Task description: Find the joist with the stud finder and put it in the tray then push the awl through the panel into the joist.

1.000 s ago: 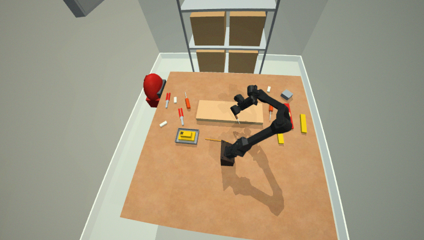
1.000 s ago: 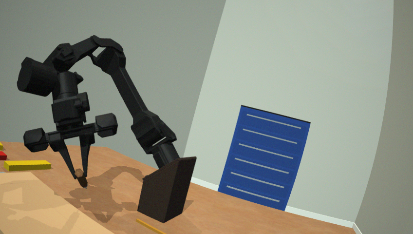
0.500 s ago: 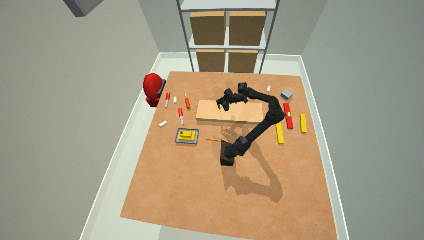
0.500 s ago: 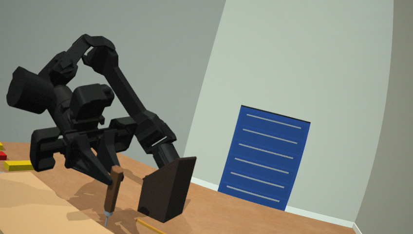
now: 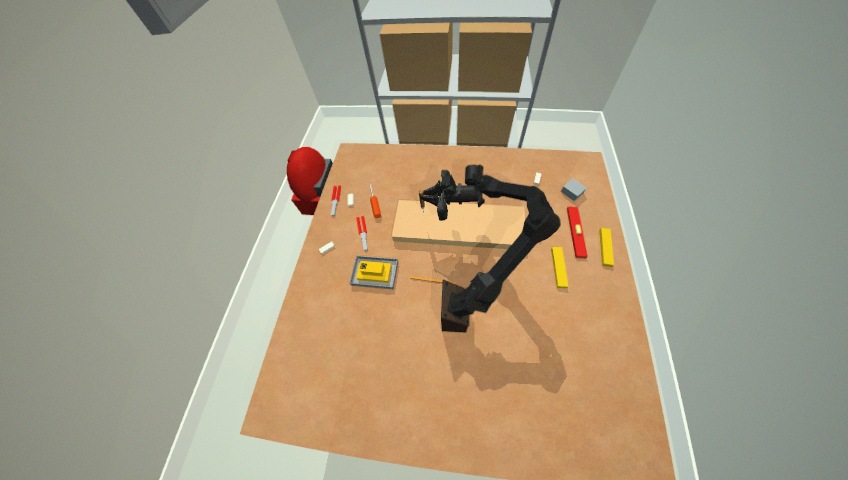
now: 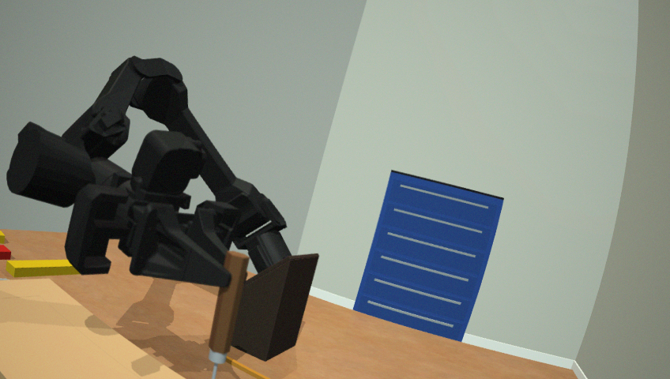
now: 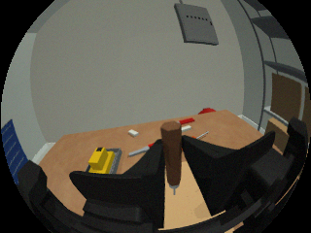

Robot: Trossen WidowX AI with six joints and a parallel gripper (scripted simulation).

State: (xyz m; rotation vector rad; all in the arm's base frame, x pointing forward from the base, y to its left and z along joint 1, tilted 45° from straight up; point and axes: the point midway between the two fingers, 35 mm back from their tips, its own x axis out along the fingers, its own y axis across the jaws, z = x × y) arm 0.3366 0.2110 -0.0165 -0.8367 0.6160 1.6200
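My gripper (image 5: pixel 423 196) (image 6: pixel 230 280) (image 7: pixel 171 142) is shut on the awl's brown handle and points level toward the left side of the table. The awl (image 5: pixel 421 201) (image 6: pixel 228 305) (image 7: pixel 173 162) hangs nearly upright, metal tip down, over the left part of the pale floor panel (image 5: pixel 407 228) (image 6: pixel 42 324) (image 7: pixel 187 214). Its tip runs out of the exterior view; the gap to the panel is hard to judge. The yellow stud finder (image 5: pixel 374 272) (image 7: pixel 99 158) lies in the grey tray (image 5: pixel 373 286) (image 7: pixel 118 156), left of the arm's base. The joist is hidden; no hole can be made out.
A pencil (image 5: pixel 423 278) (image 6: pixel 246 368) lies between tray and base. An orange screwdriver (image 5: pixel 375 206) and red-handled tools (image 5: pixel 364 240) (image 5: pixel 336 193) lie left of the panel. A red level (image 5: pixel 573 220), yellow bars (image 5: pixel 559 267) (image 5: pixel 606 246) and a grey block (image 5: pixel 573 189) lie at the right.
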